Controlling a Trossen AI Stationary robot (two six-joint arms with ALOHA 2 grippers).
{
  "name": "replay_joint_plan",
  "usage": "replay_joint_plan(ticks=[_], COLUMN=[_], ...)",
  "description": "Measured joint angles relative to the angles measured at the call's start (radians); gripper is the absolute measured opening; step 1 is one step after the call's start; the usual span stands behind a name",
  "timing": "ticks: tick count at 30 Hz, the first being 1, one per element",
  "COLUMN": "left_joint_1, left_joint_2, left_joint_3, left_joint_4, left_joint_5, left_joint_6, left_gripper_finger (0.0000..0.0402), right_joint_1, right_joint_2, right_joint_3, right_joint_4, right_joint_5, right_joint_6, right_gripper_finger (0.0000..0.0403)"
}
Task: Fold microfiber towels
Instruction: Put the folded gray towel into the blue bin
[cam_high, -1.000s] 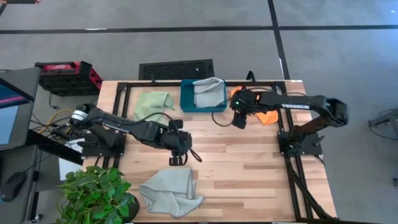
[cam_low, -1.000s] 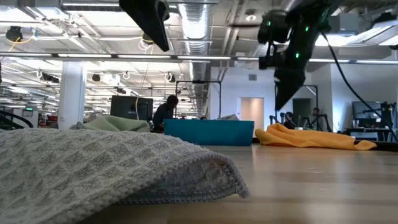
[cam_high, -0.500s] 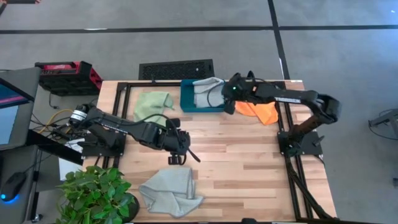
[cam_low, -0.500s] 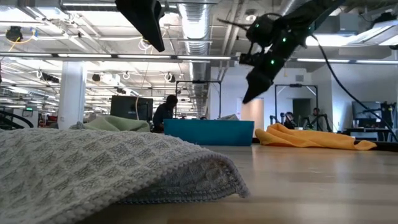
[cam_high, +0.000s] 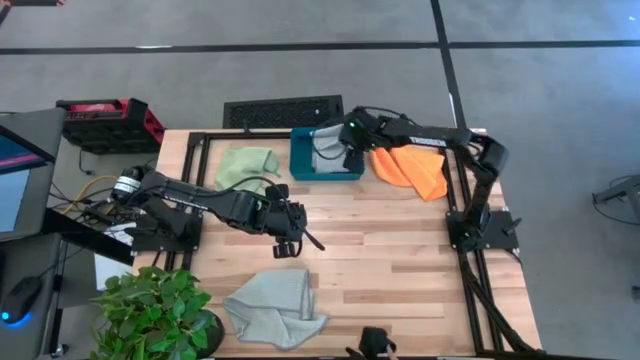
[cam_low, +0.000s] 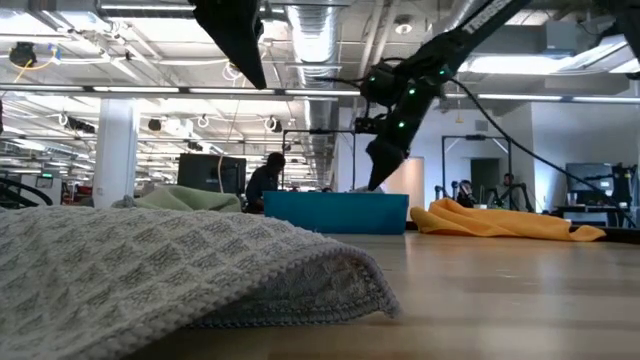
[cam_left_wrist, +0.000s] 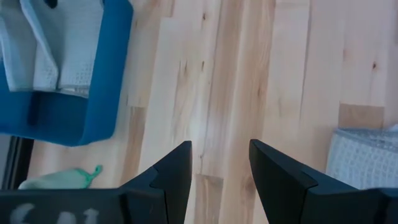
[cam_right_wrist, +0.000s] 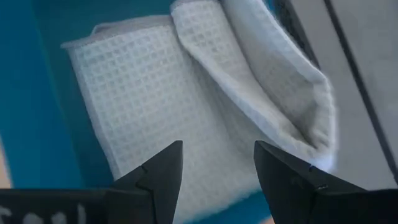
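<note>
A pale grey towel (cam_high: 330, 148) lies partly folded in the teal tray (cam_high: 300, 165) at the table's far edge, one flap hanging over the far rim. My right gripper (cam_right_wrist: 217, 165) hovers open just above it (cam_high: 350, 155). A green towel (cam_high: 248, 165) lies crumpled left of the tray, and an orange towel (cam_high: 412, 170) lies on its right. A second grey towel (cam_high: 272, 305) lies rumpled near the front edge. My left gripper (cam_high: 290, 240) hangs open above bare wood at mid-table, between that towel and the tray.
Black frame rails (cam_high: 200, 150) run along the table's left, far and right sides. A potted plant (cam_high: 155, 315) stands at the near left corner and a red case (cam_high: 110, 120) sits beyond the far left. Bare wood (cam_high: 400, 260) spans the middle and right of the table.
My right gripper has swung from above the orange towel toward the table's left and far edge, sinking a little, and now hangs over the grey towel in the tray. No towel has moved.
</note>
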Motion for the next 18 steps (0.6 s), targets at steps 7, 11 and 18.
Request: replay_joint_plan(ticks=[7, 11, 18], left_joint_1=[0.000, 0.000, 0.000], left_joint_2=[0.000, 0.000, 0.000], left_joint_3=[0.000, 0.000, 0.000], left_joint_4=[-0.015, -0.019, -0.020], left_joint_5=[0.001, 0.001, 0.001], left_joint_6=[-0.004, -0.004, -0.004], left_gripper_finger=[0.0153, 0.0153, 0.0153], right_joint_1=[0.003, -0.002, -0.017], right_joint_2=[0.132, 0.180, 0.185], right_joint_3=[0.112, 0.167, 0.185], right_joint_4=[-0.115, -0.174, -0.190], right_joint_5=[-0.005, -0.002, -0.002], right_joint_6=[0.001, 0.003, 0.026], right_gripper_finger=[0.0221, 0.0221, 0.0221])
